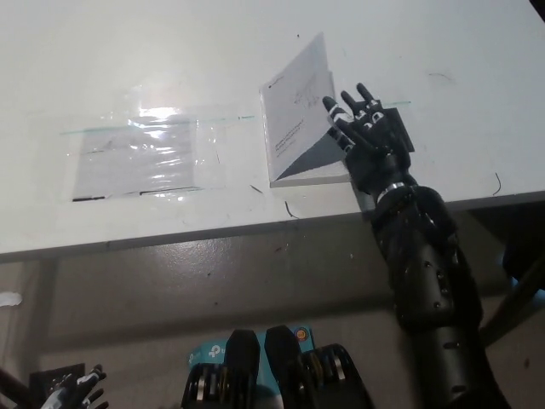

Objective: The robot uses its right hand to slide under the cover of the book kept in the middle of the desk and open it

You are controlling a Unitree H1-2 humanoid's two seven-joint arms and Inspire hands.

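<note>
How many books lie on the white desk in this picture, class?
1. The white paperback book lies mid-desk, its cover raised by the black right hand. The clear plastic sleeve to its left holds a sheet, not a book. Nothing suggests hidden books.

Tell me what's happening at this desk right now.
The robot's black right hand is at the right edge of the white book in the middle of the white desk, with its fingers spread against the front cover. The cover is lifted and tilted up, partway open, not yet turned over. A clear plastic sleeve with a paper in it lies flat to the book's left, untouched. The black left hand rests low at the bottom left corner, away from the desk.
</note>
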